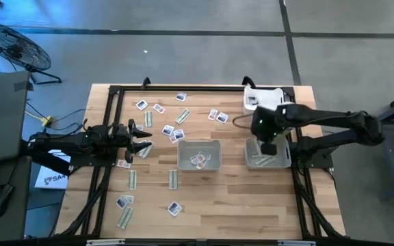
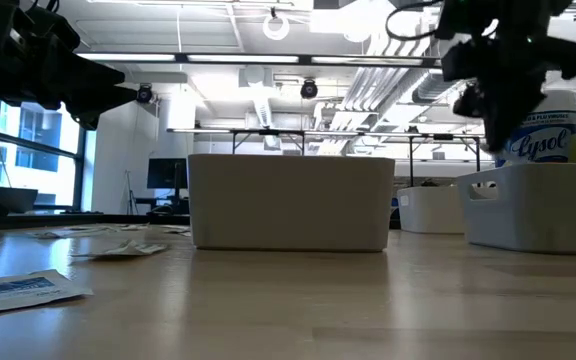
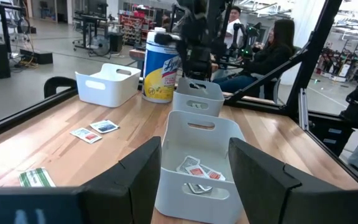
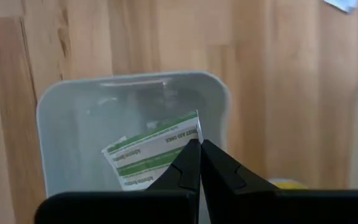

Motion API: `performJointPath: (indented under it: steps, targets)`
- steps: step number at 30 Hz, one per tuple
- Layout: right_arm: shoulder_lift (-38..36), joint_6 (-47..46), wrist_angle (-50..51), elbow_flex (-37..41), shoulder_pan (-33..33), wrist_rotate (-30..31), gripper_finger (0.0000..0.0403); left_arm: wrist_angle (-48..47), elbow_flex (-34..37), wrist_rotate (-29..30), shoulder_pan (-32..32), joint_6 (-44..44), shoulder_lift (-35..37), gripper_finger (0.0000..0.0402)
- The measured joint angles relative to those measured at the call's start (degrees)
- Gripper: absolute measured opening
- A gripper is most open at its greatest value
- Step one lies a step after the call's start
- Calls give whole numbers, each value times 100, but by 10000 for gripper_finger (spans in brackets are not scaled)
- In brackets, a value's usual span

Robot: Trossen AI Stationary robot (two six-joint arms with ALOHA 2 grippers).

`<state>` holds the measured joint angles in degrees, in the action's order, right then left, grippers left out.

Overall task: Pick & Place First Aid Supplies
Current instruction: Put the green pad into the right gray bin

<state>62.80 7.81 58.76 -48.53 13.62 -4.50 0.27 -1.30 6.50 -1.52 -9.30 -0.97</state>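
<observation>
The right claw, pressed together, is held over the right tray; the left claw is spread. Flimsy, feather-light strips, at nine o'clock of the tips, are best pinched by an edge.

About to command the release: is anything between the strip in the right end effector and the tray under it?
Nothing visible. The right end effector is shut on a green-striped strip, right above the open grey tray, which holds only similar strips.

My left gripper hangs open before a grey rectangular plastic tray holding small white packets. Beyond that tray I see a second grey tray and a white-lidded yellow canister.
</observation>
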Motion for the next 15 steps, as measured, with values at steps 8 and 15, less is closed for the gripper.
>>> performJointPath:
  steps: [8, 15]
  targets:
    - [40, -331, -1012, 696, -678, 153, 0, 0, -2, 0, 0, 0, 0, 186]
    - [268, -654, -1003, 692, -857, 418, 13, 0, 0, 0, 0, 0, 0, 186]
